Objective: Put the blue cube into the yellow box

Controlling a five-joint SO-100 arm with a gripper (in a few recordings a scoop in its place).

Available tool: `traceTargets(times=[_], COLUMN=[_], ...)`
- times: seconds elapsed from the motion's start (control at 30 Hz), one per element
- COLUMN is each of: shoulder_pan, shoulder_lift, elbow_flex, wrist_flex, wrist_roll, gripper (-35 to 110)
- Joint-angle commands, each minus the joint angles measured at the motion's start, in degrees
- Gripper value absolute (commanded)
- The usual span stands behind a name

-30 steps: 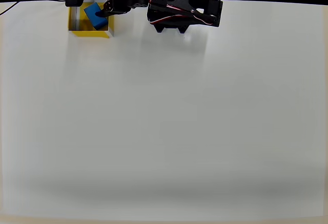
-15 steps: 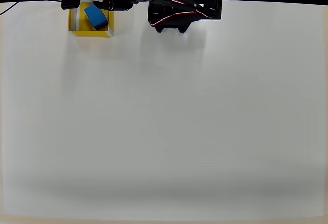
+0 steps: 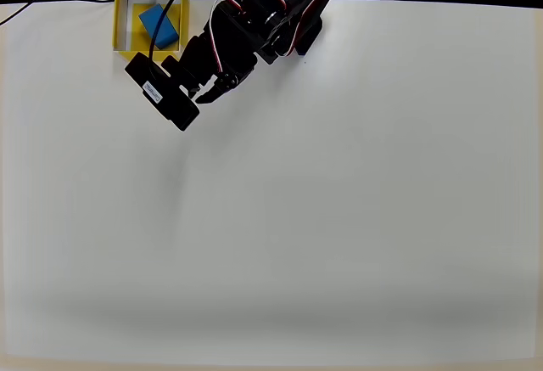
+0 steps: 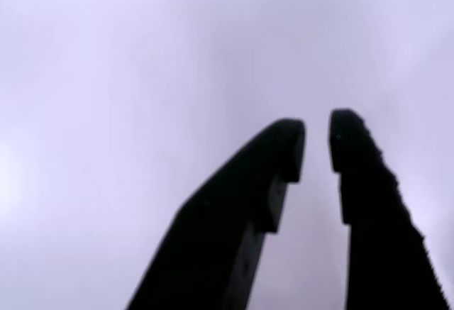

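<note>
My fingers (image 4: 316,147), nearly together and empty, have swung off the yellow box (image 3: 121,23) over bare bench (image 3: 339,218), leaving the blue cube (image 3: 158,25) inside at eleven o'clock: task done.

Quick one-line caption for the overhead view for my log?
Blue cube lies inside yellow box; empty gripper hangs over bare table beside it.
</note>
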Motion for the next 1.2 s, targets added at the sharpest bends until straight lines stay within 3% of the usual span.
traceTargets(times=[0.0, 0.4, 0.63, 1.17], shoulder_pan=[-12.7, -30.6, -32.2, -33.0], shoulder_lift=[4.3, 16.4, 17.8, 17.8], elbow_flex=[3.7, 25.5, 34.3, 34.3], wrist_flex=[0.3, 0.4, -0.1, 3.6], wrist_roll=[-0.9, 1.5, -0.7, 1.0], gripper=[0, 0, 0, 4])
